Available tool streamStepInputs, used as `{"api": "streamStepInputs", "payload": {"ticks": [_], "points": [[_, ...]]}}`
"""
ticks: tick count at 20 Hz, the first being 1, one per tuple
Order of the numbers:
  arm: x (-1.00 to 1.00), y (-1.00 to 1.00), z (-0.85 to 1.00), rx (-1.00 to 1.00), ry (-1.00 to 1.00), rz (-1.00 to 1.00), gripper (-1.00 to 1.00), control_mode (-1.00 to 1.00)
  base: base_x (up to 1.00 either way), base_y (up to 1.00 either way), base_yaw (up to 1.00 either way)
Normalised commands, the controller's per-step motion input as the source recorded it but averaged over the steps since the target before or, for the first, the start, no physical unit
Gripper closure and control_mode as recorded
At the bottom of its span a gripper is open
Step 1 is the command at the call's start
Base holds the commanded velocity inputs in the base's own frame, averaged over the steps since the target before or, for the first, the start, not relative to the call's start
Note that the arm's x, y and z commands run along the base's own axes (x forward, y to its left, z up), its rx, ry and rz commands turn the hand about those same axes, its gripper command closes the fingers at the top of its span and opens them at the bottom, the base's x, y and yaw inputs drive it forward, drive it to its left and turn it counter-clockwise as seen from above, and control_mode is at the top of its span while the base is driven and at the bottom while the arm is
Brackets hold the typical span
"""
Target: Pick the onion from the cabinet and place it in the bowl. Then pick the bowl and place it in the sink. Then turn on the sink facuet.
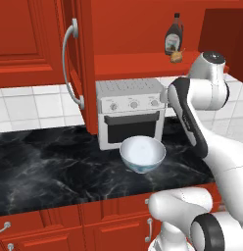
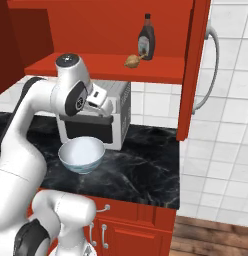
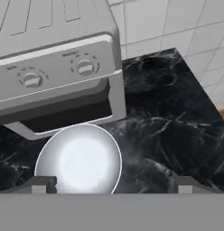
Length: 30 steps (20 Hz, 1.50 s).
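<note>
On the red shelf of the open cabinet I see the onion, a small golden-brown bulb lying just beside a dark brown bottle with a label. In the left base view the same onion sits at the foot of the bottle, to the left of my arm's upper joint. The cabinet door stands swung out, its long curved silver handle facing the room. Below the shelf, the white bowl rests upright on the black marbled counter, directly in front of a silver toaster oven with three knobs and a dark door. The bowl holds nothing. My gripper hangs above the counter, angled down; in the hand view its two dark fingertips stand wide apart with nothing between them, the bowl lying nearer the left tip. White wall tiles back the counter, and low red cupboards with small silver handles run beneath it.
</note>
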Motion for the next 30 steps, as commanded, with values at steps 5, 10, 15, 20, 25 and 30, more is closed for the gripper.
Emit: {"api": "streamStepInputs", "payload": {"ticks": [5, 10, 15, 20, 25, 30], "points": [[0.18, -0.24, 0.84, -0.01, -0.13, -0.31, -1.0, -1.0, 0.0, 0.0, 0.0], [0.23, -0.21, 0.87, 0.0, -0.04, -0.26, -1.0, -1.0, 0.0, 0.0, 0.0], [0.16, -0.26, 0.72, 0.01, 0.01, -0.07, -1.0, -1.0, 0.0, 0.0, 0.0], [0.45, -0.16, 0.1, 0.0, 0.01, 0.0, -1.0, -1.0, 0.0, 0.0, 0.0], [0.54, -0.01, -0.12, -0.09, -0.04, 0.04, -1.0, -1.0, 0.0, 0.0, 0.0], [0.44, 0.0, -0.07, -0.11, -0.13, 0.03, -1.0, -1.0, 0.0, 0.0, 0.0]]}}
